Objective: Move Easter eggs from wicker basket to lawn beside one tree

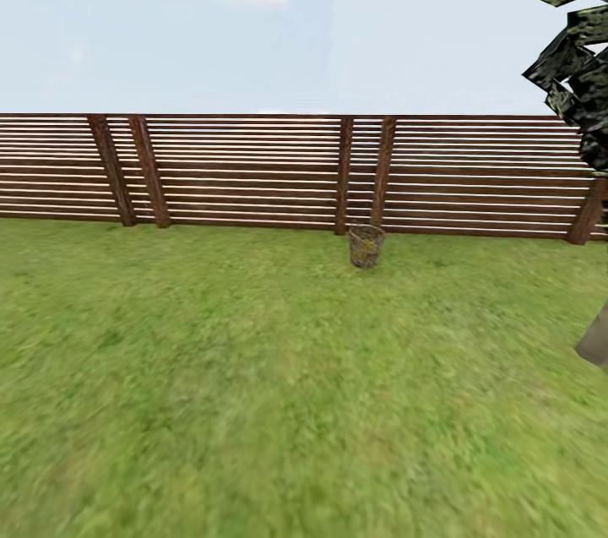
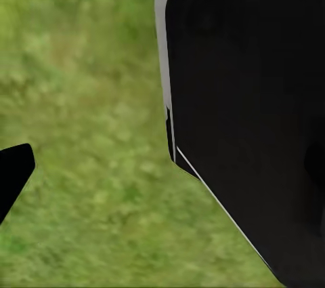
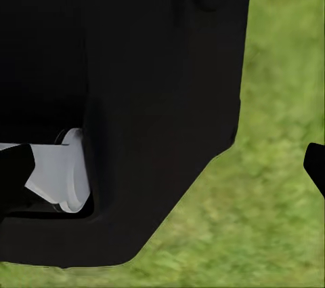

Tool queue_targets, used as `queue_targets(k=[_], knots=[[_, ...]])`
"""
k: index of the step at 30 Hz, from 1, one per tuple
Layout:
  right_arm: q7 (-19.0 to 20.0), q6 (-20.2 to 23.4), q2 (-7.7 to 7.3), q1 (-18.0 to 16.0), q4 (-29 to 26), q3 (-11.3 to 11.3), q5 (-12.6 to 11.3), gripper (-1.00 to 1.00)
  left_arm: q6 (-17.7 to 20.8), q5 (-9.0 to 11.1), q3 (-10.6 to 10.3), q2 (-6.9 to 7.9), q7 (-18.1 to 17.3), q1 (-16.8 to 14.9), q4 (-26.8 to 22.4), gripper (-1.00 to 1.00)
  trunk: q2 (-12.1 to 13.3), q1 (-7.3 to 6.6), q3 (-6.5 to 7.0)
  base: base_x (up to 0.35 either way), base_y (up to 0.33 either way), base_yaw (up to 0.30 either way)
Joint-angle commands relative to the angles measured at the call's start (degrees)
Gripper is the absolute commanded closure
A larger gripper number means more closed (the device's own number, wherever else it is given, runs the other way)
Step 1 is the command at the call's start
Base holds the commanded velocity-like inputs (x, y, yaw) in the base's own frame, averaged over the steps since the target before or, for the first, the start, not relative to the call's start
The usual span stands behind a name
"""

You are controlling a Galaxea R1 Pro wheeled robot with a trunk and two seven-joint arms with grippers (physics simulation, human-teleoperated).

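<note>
grass fills the gaps in both wrist views, and the hands themselves are hard to read. in the left wrist view one dark fingertip point(image 2: 13, 173) pokes in at the edge over the lawn point(image 2: 95, 98), with a large black robot body panel point(image 2: 250, 112) beside it; i cannot tell whether the left hand is apart or together. in the right wrist view a dark fingertip point(image 3: 315, 165) shows at one edge and another dark tip point(image 3: 13, 169) at the opposite edge, in front of a black robot housing point(image 3: 135, 98) with a pale grey cylindrical part point(image 3: 64, 173) under it; i cannot tell whether the right hand is apart or together either. nothing shows between the tips.

in the head view the lawn spreads wide and flat up to the far fence point(image 1: 253, 171) of horizontal brown slats on slanted posts. the wicker basket point(image 1: 366, 246) stands upright on the grass, far off, just before the fence near a pair of posts, right of the lawn's middle. yellowish flecks show through its weave, too small to tell as eggs. at the lawn's right edge stands the tree point(image 1: 578, 57), its blocky dark foliage high up and the pale base of its trunk low down, well apart from the basket. pale sky point(image 1: 253, 14) with faint cloud lies above the fence.
</note>
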Motion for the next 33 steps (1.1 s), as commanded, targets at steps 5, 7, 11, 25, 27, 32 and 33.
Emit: queue_targets(k=[5, 7, 11, 25, 27, 32, 33], knots=[[0.1, 0.0, 0.02, 0.01, -0.12, 0.19, 0.11, -1.0, -0.2, -0.04, -0.43, 0.01, 0.02, -0.03, 0.04, -1.0, -0.06, 0.05, -0.08, 0.329, 0.064, -0.019], [0.11, 0.01, 0.07, 0.01, -0.15, 0.26, 0.09, -1.0, -0.2, -0.04, -0.43, 0.01, 0.02, -0.03, 0.04, -1.0, -0.06, 0.05, -0.08, 0.329, 0.057, -0.006], [0.12, 0.07, 0.19, 0.01, -0.19, 0.35, 0.06, -1.0, -0.2, -0.04, -0.43, 0.01, 0.02, -0.03, 0.04, -1.0, -0.06, 0.05, -0.08, 0.329, 0.061, -0.003], [0.12, -0.03, 1.85, 0.01, -1.82, 0.59, 0.13, -1.0, -0.2, -0.04, -0.43, 0.01, 0.02, -0.03, 0.04, -1.0, -0.06, 0.05, -0.08, 0.329, 0.061, 0.0], [0.12, -0.04, 2.01, 0.01, -2.1, 0.55, 0.13, -1.0, -0.2, -0.04, -0.45, 0.01, 0.02, -0.03, 0.04, -1.0, -0.06, 0.05, -0.08, 0.329, 0.064, 0.0], [0.09, -0.05, 2.03, 0.01, -2.32, 0.19, 0.14, -1.0, -0.2, -0.04, -0.64, 0.01, 0.02, -0.03, 0.04, -1.0, -0.06, 0.05, -0.08, 0.329, 0.063, 0.0], [0.09, -0.05, 2.02, 0.01, -2.35, 0.1, 0.14, -1.0, -0.2, -0.04, -0.69, 0.01, 0.02, -0.03, 0.03, -1.0, -0.06, 0.05, -0.08, 0.329, 0.062, 0.0]])
